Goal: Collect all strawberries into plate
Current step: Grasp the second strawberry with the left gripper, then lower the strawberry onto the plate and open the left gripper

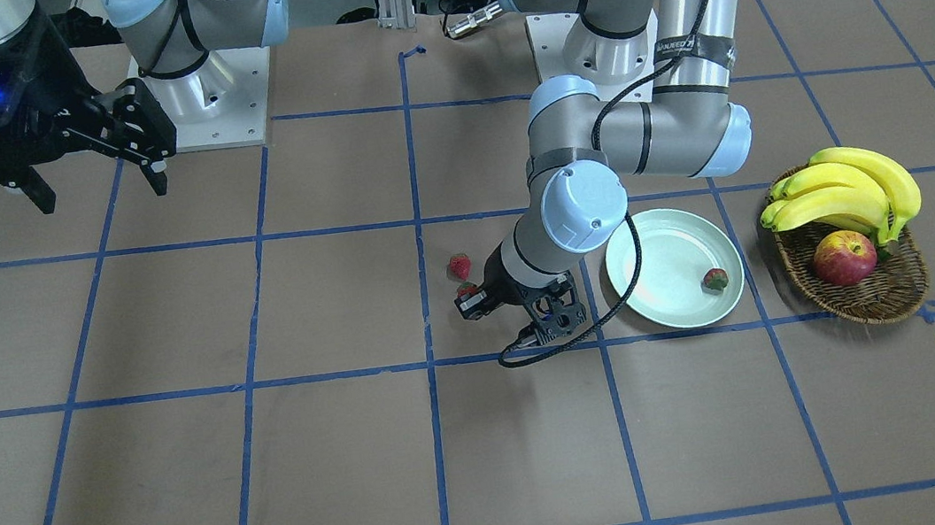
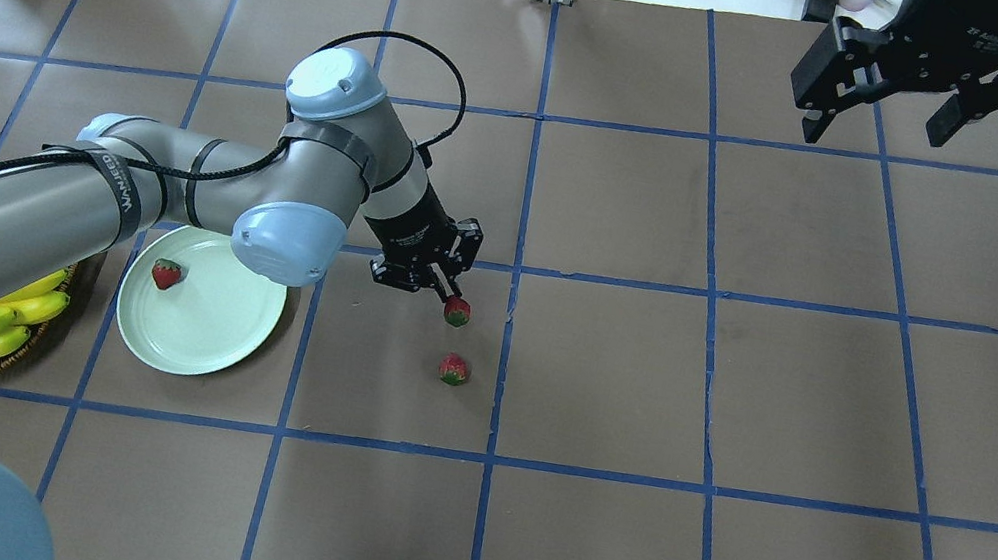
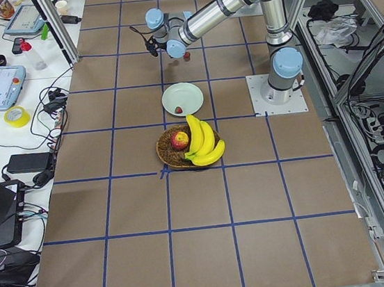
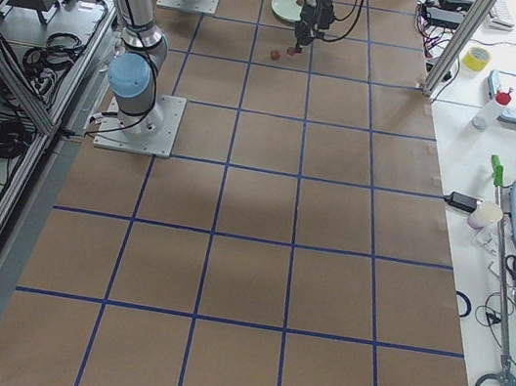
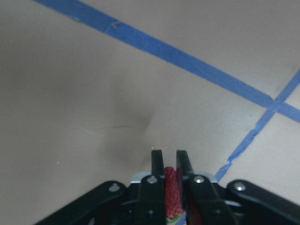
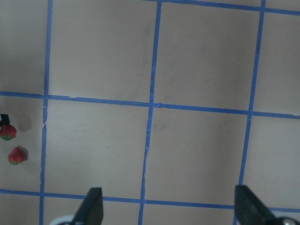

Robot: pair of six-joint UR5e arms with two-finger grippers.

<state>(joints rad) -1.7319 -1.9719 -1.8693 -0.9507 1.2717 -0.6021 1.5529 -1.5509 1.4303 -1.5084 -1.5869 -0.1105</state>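
Note:
My left gripper (image 2: 453, 301) is shut on a small red strawberry (image 2: 457, 313), held low over the table to the right of the plate. The wrist view shows the strawberry (image 5: 171, 197) pinched between the fingers (image 5: 157, 164). A second strawberry (image 2: 454, 369) lies on the table just beside it and also shows in the front view (image 1: 459, 266). A third strawberry (image 2: 167, 273) lies on the mint-green plate (image 2: 208, 323). My right gripper (image 2: 874, 130) is open and empty, high over the far right of the table.
A wicker basket (image 1: 873, 297) holding bananas (image 1: 851, 193) and a red-yellow apple (image 1: 843, 258) stands just beyond the plate (image 1: 664, 261), on the side away from the gripper. My left arm's elbow hangs over part of the plate. Blue tape lines grid the brown table.

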